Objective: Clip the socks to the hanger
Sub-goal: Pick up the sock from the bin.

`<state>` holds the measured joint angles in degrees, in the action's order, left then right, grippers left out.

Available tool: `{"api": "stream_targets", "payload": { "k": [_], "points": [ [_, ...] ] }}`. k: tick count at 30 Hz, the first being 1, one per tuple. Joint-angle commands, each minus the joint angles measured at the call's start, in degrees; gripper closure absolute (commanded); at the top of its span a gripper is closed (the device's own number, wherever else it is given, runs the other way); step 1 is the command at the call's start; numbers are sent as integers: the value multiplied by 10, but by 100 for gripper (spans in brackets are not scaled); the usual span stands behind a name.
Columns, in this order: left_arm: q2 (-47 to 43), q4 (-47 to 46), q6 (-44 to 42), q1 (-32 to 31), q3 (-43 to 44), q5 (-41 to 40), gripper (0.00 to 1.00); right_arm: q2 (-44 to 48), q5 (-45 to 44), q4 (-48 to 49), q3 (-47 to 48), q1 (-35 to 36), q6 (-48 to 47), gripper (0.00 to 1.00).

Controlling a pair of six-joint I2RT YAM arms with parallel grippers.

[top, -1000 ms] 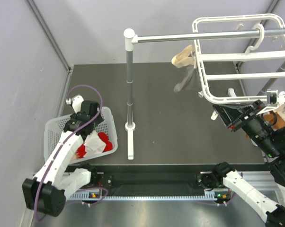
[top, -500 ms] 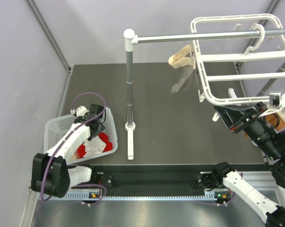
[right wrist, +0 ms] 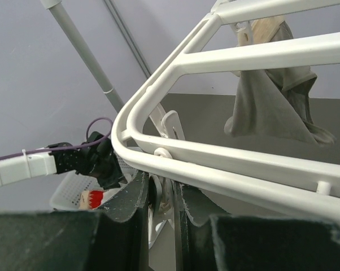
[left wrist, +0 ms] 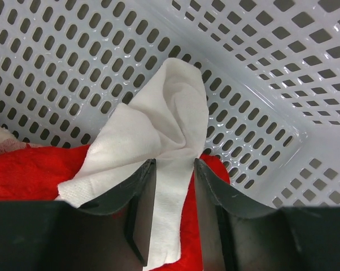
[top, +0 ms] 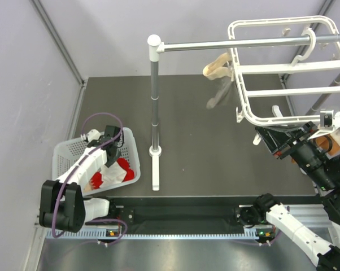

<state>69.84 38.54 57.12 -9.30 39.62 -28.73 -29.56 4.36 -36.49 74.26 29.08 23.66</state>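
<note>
A white sock (left wrist: 170, 124) lies on a red sock (left wrist: 40, 169) in the perforated basket (left wrist: 260, 73). My left gripper (left wrist: 174, 164) is down in the basket (top: 65, 152), open, its fingers straddling the white sock, with a gap left at the right finger. The white hanger (top: 283, 68) hangs from the rail at the back right, with a beige sock (top: 218, 66) and a grey sock (right wrist: 271, 107) clipped to its left side. My right gripper (right wrist: 161, 183) sits under the hanger's near rail (right wrist: 226, 164), shut on a white clip peg (right wrist: 165, 195).
The grey stand's upright pole (top: 154, 96) rises mid-table on a white foot (top: 155, 169), and its rail (top: 238, 43) carries the hanger's hook. Red and white socks (top: 116, 169) fill the basket's right half. Orange fabric (top: 334, 141) lies beside the right arm.
My left arm has dropped lower into the basket and its jaws have narrowed around the white sock. The right arm has held still on the clip peg.
</note>
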Motion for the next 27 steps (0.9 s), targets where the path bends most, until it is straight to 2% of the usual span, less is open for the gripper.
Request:
{"api": "stream_targets", "payload": {
  "k": [1,2,3,6,7,11,18,21,27],
  "points": [
    [3,-19,3,3,-4,-7,62,6,8,5,5,1,1,100],
    [3,-21,4,3,-7,-10,64,6,8,5,5,1,1,100],
    [2,-24,0,3,-9,-9,70,4,8,5,6,1,1,100],
    [0,-37,-14,4,-9,2,76,3,10,5,5,1,0,100],
    [2,-37,-18,4,-6,5,84,3,11,5,4,1,1,100],
    [-7,-30,-32,3,2,27,100,4,12,5,4,2,1,100],
    [-107,-8,-84,3,42,68,100,3,11,4,4,1,-1,100],
    [-155,-14,-116,3,70,110,100,3,10,4,5,1,-1,100],
    [-194,6,-140,3,122,126,100,3,7,3,3,1,-2,100]
  ]
}}
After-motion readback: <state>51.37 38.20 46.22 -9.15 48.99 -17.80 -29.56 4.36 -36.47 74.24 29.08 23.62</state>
